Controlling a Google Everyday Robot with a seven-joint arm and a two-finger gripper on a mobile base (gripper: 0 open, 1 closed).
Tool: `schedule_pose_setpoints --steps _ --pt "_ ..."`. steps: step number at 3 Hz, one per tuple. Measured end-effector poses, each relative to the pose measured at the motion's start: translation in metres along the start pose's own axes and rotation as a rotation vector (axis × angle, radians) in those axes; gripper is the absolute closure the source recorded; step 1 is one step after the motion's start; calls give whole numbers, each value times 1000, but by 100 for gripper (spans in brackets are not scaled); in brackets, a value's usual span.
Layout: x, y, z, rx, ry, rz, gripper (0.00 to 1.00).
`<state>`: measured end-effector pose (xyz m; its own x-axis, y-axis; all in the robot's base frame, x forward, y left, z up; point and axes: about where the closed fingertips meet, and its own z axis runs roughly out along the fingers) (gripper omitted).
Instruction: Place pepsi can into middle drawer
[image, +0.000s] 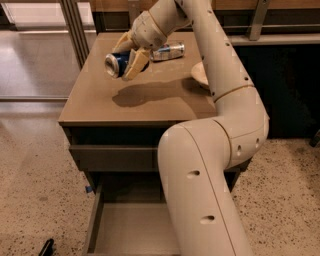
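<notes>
The pepsi can (116, 64), dark blue with a silver end, lies sideways in my gripper (129, 64), which is shut on it. I hold it in the air above the left part of the brown cabinet top (100, 102), and its shadow falls on the top below. The middle drawer (125, 232) is pulled open at the bottom of the view, below the cabinet's front edge. Its flat grey-brown floor shows, and my arm hides its right part.
A slim silver-and-blue can (168, 50) lies on its side at the back of the cabinet top. A pale plate (199, 74) sits at the right, partly behind my arm. The top drawer front (112, 157) is closed. A metal frame (75, 30) stands at the left.
</notes>
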<state>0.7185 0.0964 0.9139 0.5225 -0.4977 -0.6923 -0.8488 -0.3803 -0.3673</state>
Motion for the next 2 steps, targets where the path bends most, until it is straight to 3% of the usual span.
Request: schedule_pose_setpoints --steps 1,2 --pt "24 27 15 -65 -138 160 100" --pt "28 48 5 -68 -213 271 100"
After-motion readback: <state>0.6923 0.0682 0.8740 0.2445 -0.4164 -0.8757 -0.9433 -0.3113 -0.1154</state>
